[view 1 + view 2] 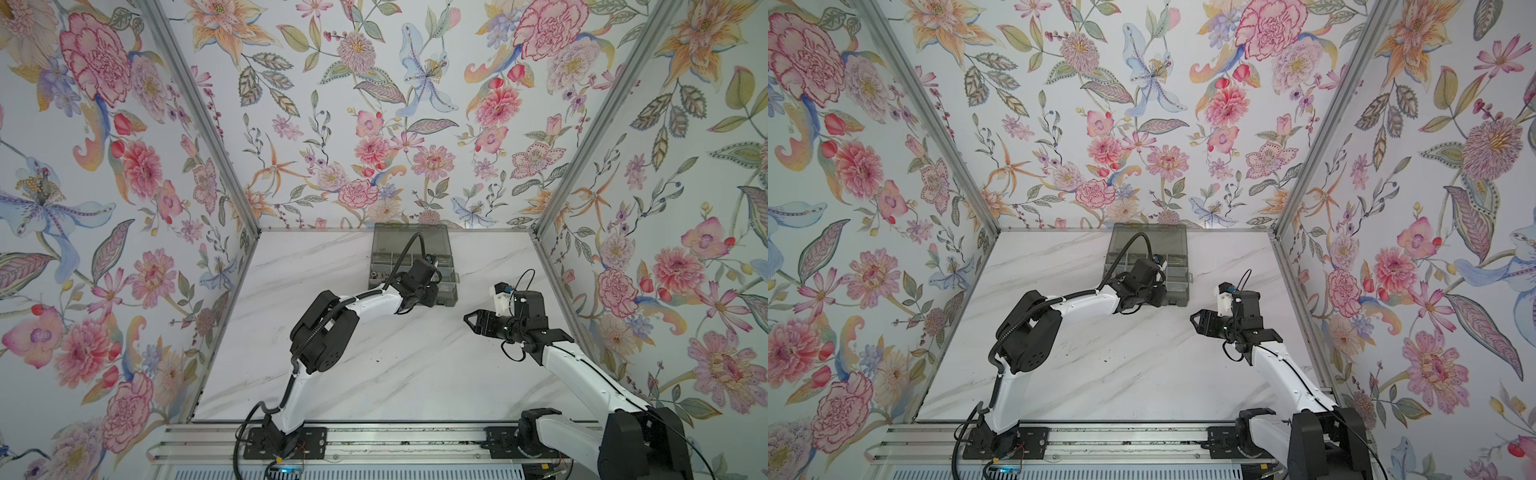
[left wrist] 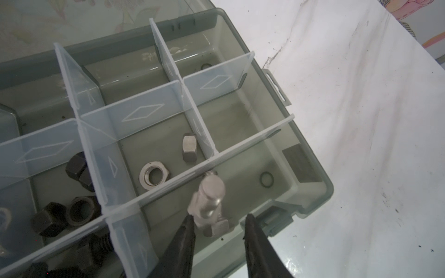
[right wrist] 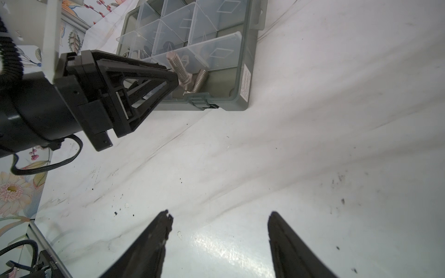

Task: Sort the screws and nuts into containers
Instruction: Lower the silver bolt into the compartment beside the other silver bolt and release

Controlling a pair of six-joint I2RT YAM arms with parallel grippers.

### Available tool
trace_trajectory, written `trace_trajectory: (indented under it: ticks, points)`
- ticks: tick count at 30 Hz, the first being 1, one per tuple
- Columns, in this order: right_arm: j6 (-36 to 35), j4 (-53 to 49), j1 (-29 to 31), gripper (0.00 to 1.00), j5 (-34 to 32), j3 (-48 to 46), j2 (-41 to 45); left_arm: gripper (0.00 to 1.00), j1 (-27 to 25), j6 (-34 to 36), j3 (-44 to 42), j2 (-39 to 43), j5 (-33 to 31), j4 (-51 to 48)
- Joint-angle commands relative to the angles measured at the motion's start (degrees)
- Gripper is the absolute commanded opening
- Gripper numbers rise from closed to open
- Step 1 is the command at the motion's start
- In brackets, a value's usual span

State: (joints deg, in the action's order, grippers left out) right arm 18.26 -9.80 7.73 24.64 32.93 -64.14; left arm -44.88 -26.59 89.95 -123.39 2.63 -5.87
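Observation:
The smoky-grey organizer box (image 1: pixel 452 291) lies open at the back of the table, its containers split by clear dividers. My left gripper (image 2: pixel 220 216) hangs open over the box's near-corner cell. A long silver screw (image 2: pixel 209 201) stands tilted there, leaning on one fingertip (image 2: pixel 190 221), clear of the opposite one. A second silver screw (image 3: pixel 201 80) lies under it. Silver nuts (image 2: pixel 154 177) sit in the adjoining cell, black nuts (image 2: pixel 81 211) and black screws (image 2: pixel 96 245) in cells beyond. My right gripper (image 1: pixel 469 321) hovers open and empty over bare table, right of the box.
The box's lid (image 1: pixel 411 240) stands up against the back wall and its latch (image 2: pixel 277 222) faces the front. A dark ring (image 2: pixel 266 179) lies in the cell with the silver screws. Flowered walls close in the marble table (image 1: pixel 374 374) on three sides; small dark specks (image 3: pixel 115 213) dot it.

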Motion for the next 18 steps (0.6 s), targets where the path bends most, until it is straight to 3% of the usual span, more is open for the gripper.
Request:
trace_trajectory:
  ticks: [1, 14, 18]
  points:
    - [-0.3, -0.9, -0.4, 0.67, 0.3, -0.3, 0.4, 0.39, 0.8, -0.4, 1.7, -0.5, -0.4, 0.0]
    - [-0.5, -0.9, -0.7, 0.68, 0.5, -0.7, 0.6, 0.43, 0.8, -0.1, 1.2, 2.5, 0.2, -1.1]
    - [-0.4, -0.9, -0.8, 0.68, 0.5, -0.8, 0.6, 0.57, 0.7, -0.2, -0.4, 5.4, -0.9, -1.9]
